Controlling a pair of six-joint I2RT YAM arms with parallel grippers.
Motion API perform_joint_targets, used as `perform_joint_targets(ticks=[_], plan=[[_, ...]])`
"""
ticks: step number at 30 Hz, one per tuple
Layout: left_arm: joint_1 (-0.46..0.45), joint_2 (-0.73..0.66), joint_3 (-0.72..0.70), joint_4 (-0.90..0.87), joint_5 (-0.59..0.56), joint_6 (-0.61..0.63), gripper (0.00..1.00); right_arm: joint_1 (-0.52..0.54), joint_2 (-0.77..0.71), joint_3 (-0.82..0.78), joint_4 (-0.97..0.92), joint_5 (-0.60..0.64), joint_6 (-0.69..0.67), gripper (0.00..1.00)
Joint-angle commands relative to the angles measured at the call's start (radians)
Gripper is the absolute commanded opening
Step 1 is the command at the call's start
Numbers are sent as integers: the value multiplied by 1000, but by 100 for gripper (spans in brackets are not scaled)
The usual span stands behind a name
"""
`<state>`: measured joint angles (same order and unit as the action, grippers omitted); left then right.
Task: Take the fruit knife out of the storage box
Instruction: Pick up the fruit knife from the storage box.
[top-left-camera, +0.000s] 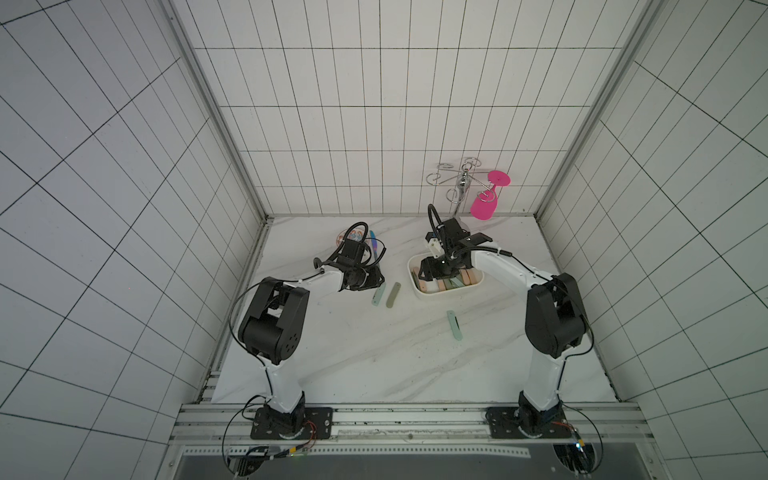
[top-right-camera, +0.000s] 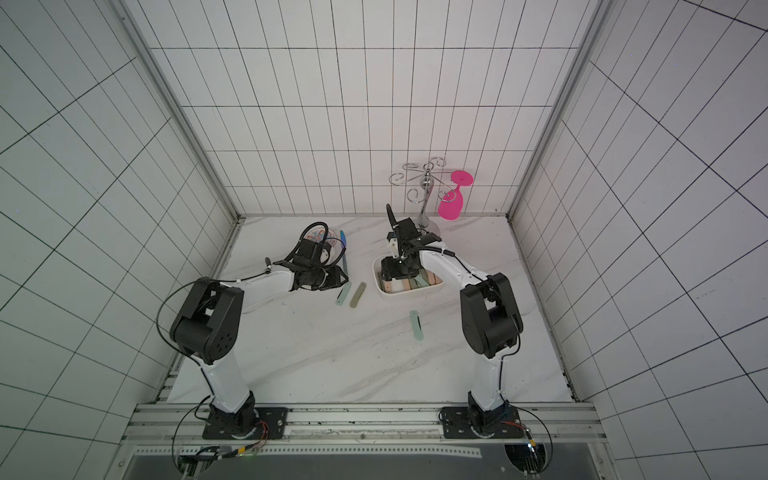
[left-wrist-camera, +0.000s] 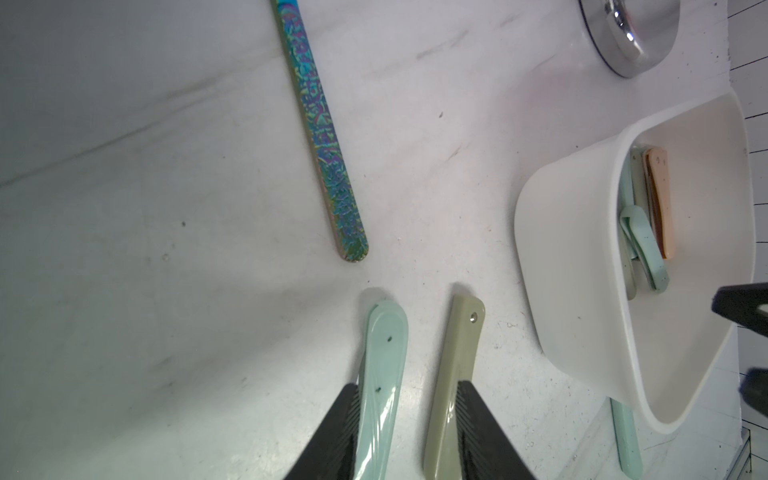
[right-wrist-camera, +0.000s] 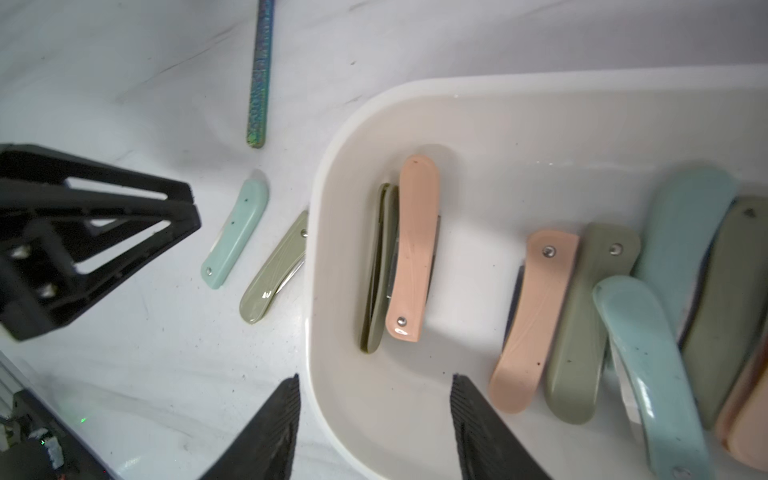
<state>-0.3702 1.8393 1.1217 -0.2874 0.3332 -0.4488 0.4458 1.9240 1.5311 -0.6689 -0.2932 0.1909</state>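
Jaws parted and empty on both arms.
Right gripper (right-wrist-camera: 374, 424) straddles the wall of the white rounded plastic storage box (right-wrist-camera: 322, 216), where a peach folded fruit knife (right-wrist-camera: 413, 249) lies; left gripper (left-wrist-camera: 409, 432) hovers over a mint folding knife (left-wrist-camera: 384, 365) and an olive folding knife (left-wrist-camera: 455, 365) on the table (left-wrist-camera: 166, 249).

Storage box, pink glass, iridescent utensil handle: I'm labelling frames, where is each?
storage box (right-wrist-camera: 478, 166): right wrist view, bare floor.
pink glass (top-left-camera: 482, 210): in a top view, bowl.
iridescent utensil handle (left-wrist-camera: 328, 158): left wrist view, mid-shaft.

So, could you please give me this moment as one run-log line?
left end effector open over mint knife, olive knife on table | right end effector open over box | knives in box
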Motion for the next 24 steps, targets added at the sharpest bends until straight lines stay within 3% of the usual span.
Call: perform_joint_targets(ticks=[1,24], plan=[[-1,4,-32,28,-8,-19,42,-16,46,66,-30,48,1,56],[-65,47,-134,80,-31,-99,42,-24,179,127,-31,25,-13,60]])
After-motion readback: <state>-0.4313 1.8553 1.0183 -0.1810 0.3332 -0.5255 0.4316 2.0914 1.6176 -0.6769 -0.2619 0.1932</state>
